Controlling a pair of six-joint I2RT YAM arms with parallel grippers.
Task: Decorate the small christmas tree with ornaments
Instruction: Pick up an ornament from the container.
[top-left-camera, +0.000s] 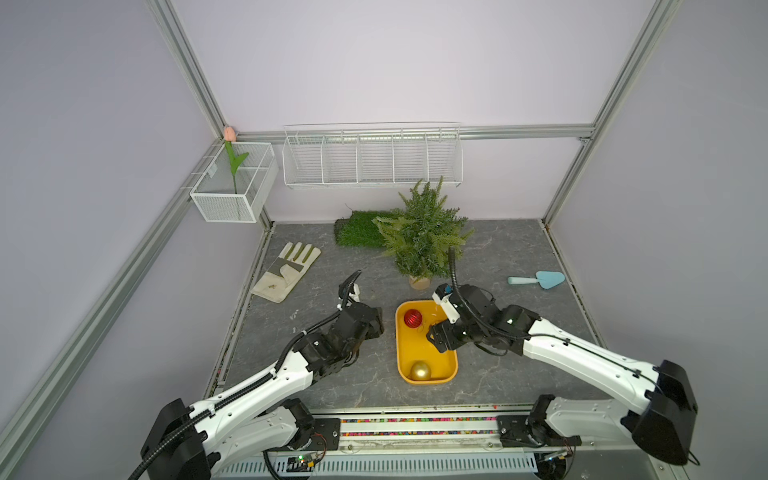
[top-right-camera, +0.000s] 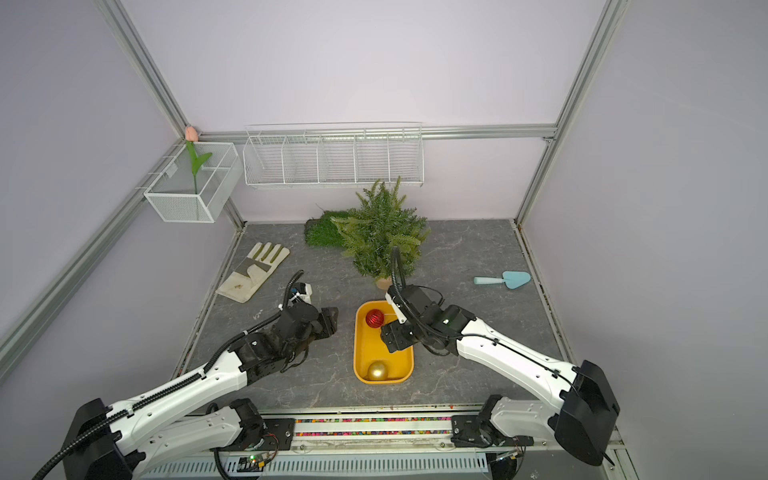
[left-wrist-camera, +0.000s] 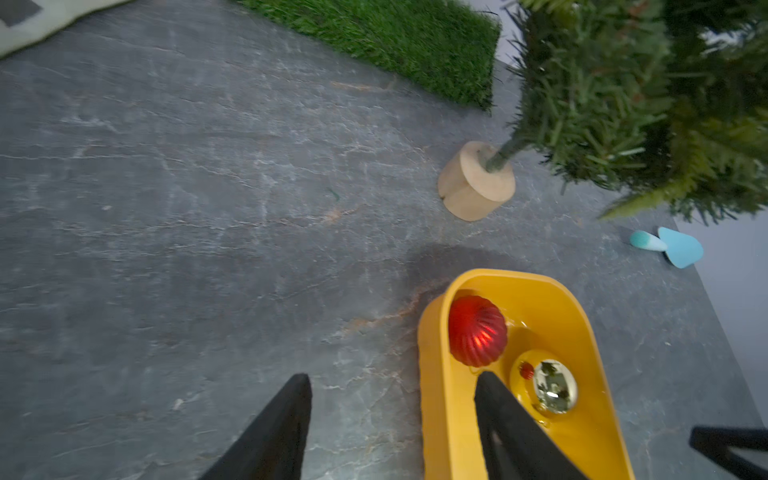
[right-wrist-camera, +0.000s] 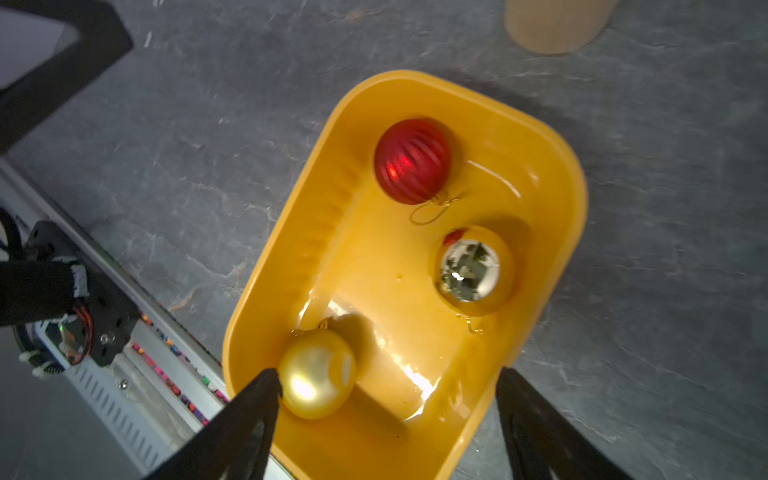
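The small christmas tree (top-left-camera: 422, 232) stands upright on its tan base (left-wrist-camera: 473, 183) at the back of the table. Just in front of it lies a yellow tray (top-left-camera: 398, 345) holding the ornaments. The ribbed red one (top-left-camera: 412, 318) sits at the tray's far end, the matte gold one (top-left-camera: 420, 370) at its near end. The mirror-like pale gold one (right-wrist-camera: 469, 270) lies between them and is hidden under my right arm in both top views. My right gripper (right-wrist-camera: 386, 372) hangs open over the tray with nothing in it. My left gripper (left-wrist-camera: 392, 376) is open and empty beside the tray's left wall.
A work glove (top-left-camera: 286, 272) lies at the left and a patch of fake grass (top-left-camera: 361, 228) behind the tree. A blue trowel (top-left-camera: 536, 279) lies at the right. A wire rack (top-left-camera: 372, 156) hangs on the back wall and a mesh box with a tulip (top-left-camera: 235, 183) on the left wall.
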